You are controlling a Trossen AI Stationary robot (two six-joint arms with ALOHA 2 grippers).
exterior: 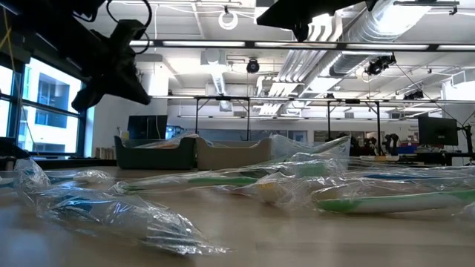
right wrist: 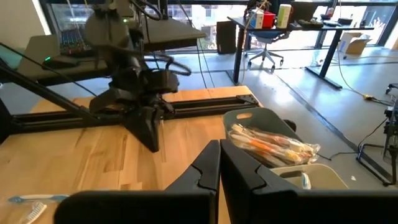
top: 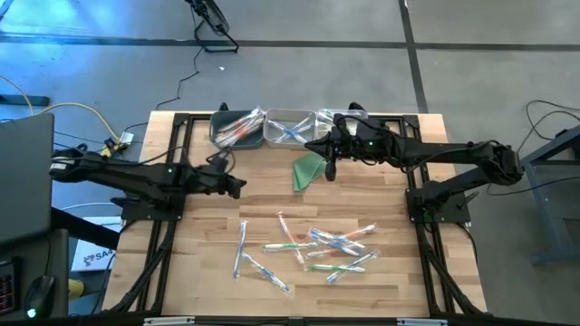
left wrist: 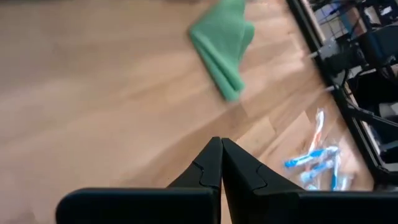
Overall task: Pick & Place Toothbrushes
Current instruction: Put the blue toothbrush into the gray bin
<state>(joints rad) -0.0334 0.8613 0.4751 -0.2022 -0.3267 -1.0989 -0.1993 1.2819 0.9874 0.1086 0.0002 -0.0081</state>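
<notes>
Toothbrushes, thin white and clear plastic sticks with green, blue and pink-orange accents in clear wrappers, lie scattered on the pale wooden table; more fill the grey bin. No writing is legible on the toothbrushes. Left gripper and right gripper: fingers together, empty, above the table.

Two matte-black jointed arms, slim tubular links, bulky joint housings, small green indicator lights; each ends in angular, wedge-shaped black jaws.
</notes>
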